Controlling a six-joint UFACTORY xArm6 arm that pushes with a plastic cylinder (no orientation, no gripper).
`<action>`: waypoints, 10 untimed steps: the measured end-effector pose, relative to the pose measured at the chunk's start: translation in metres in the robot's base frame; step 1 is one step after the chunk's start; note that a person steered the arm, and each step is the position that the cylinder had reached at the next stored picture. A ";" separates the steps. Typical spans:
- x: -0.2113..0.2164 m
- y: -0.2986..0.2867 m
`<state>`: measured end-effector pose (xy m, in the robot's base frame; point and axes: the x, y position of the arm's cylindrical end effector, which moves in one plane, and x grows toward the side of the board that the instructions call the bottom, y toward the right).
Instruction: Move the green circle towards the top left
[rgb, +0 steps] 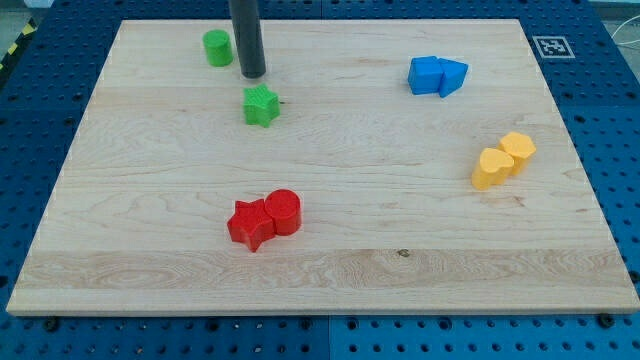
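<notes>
The green circle (218, 47) is a short green cylinder near the view's top left of the wooden board (320, 280). My tip (253, 75) is the lower end of a dark rod. It stands just right of and slightly below the green circle, with a small gap between them. A green star (261, 105) lies just below my tip, close to it but apart.
A red star (250, 224) and a red circle (284, 211) touch each other at lower centre. Two blue blocks (437, 76) sit together at upper right. Two yellow blocks (503, 160), one heart-shaped, sit together at the right. A marker tag (551, 46) is off the board's top right corner.
</notes>
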<state>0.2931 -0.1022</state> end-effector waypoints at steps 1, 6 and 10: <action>-0.007 -0.037; -0.040 -0.004; -0.081 -0.023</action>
<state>0.2119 -0.1248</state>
